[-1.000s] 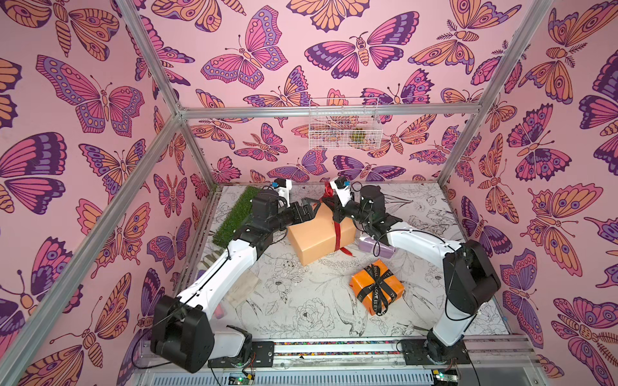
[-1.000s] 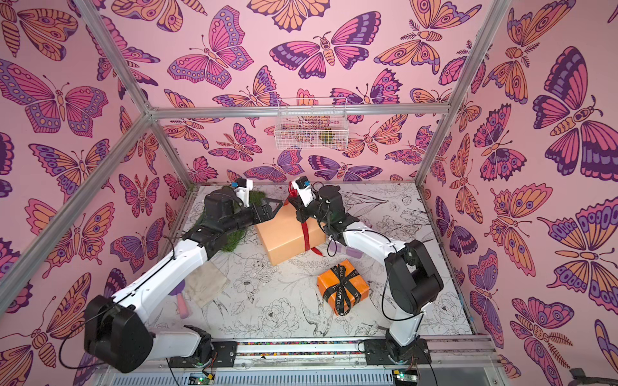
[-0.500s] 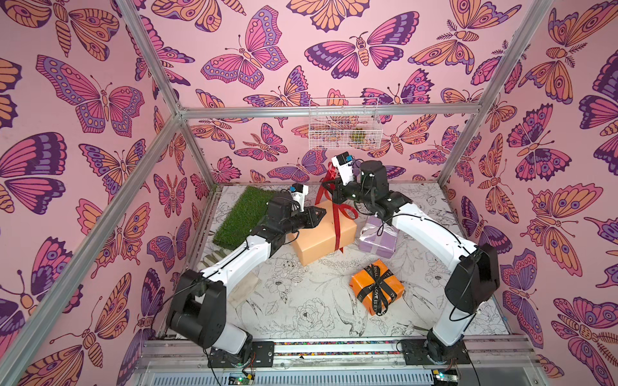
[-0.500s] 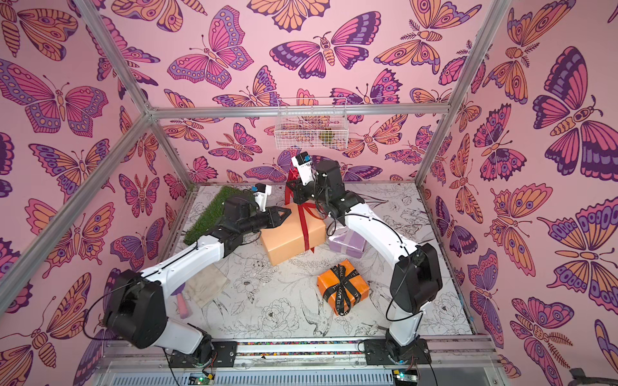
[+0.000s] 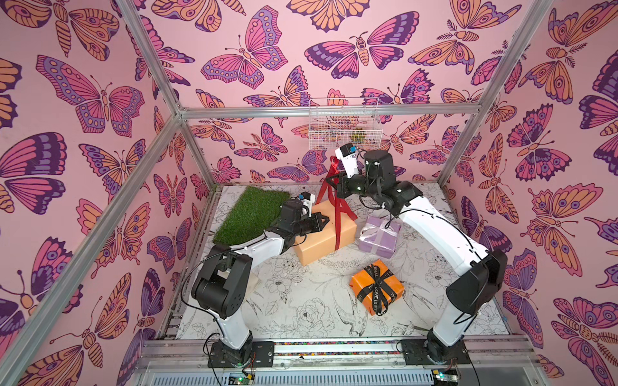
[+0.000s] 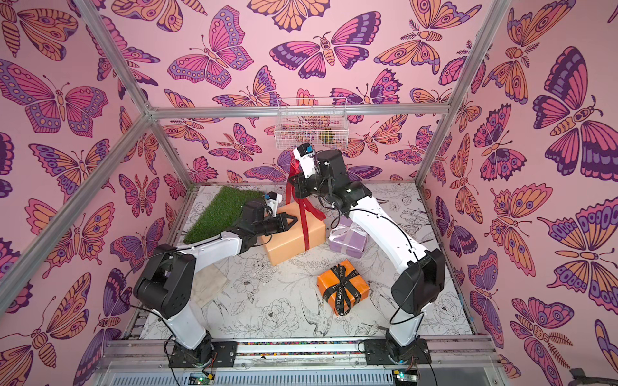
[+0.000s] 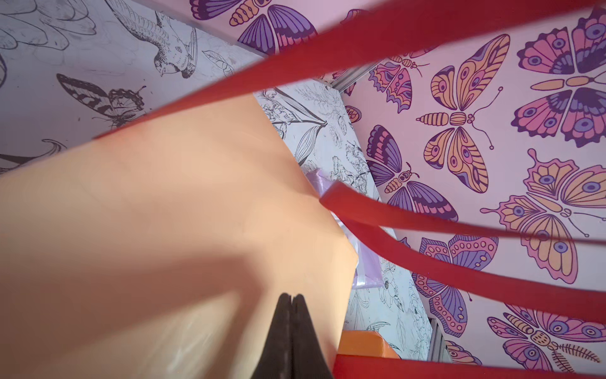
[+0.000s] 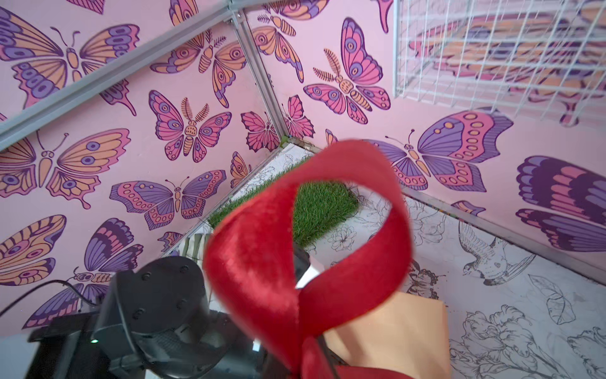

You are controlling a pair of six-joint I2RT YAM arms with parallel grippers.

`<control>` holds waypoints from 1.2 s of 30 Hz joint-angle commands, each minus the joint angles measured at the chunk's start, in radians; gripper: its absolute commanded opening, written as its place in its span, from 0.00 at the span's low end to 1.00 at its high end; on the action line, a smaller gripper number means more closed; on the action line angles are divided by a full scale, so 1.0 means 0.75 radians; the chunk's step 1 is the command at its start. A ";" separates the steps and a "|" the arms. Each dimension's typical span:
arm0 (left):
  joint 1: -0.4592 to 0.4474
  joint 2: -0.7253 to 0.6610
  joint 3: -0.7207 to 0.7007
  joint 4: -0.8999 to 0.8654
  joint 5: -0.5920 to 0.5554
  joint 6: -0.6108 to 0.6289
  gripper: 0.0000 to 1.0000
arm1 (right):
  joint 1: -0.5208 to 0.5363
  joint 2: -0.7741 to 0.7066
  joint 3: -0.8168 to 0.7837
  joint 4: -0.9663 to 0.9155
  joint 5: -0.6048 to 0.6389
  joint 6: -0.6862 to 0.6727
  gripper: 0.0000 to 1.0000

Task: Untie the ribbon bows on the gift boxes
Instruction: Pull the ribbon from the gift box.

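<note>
Grass mat (image 5: 250,214) fills the far-left corner. My left gripper (image 5: 323,220) is pinched shut on nothing, tips over the peach box (image 5: 317,242) top, just left of the red ribbon (image 5: 338,214). The ribbon rises from the box to my right gripper (image 5: 330,182), which is clamped on it (a loop stands above the jaws). Lilac box (image 5: 383,242), pale bow (image 5: 369,232) tied, sits just beside the peach box's right edge. Orange box (image 5: 394,284), black bow (image 5: 376,282) tied, lies nearer, with bare floor (image 5: 301,310) around it.
</note>
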 commanded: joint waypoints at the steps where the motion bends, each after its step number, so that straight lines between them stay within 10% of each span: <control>1: -0.004 -0.009 0.015 -0.015 -0.015 0.017 0.00 | -0.004 -0.069 0.123 -0.067 0.027 -0.002 0.00; 24: 0.016 0.049 0.099 -0.149 -0.009 0.066 0.00 | -0.379 -0.235 0.621 -0.398 0.143 -0.038 0.00; 36: 0.018 0.049 0.117 -0.172 0.023 0.046 0.08 | -0.774 -0.454 0.329 -0.428 0.329 -0.018 0.00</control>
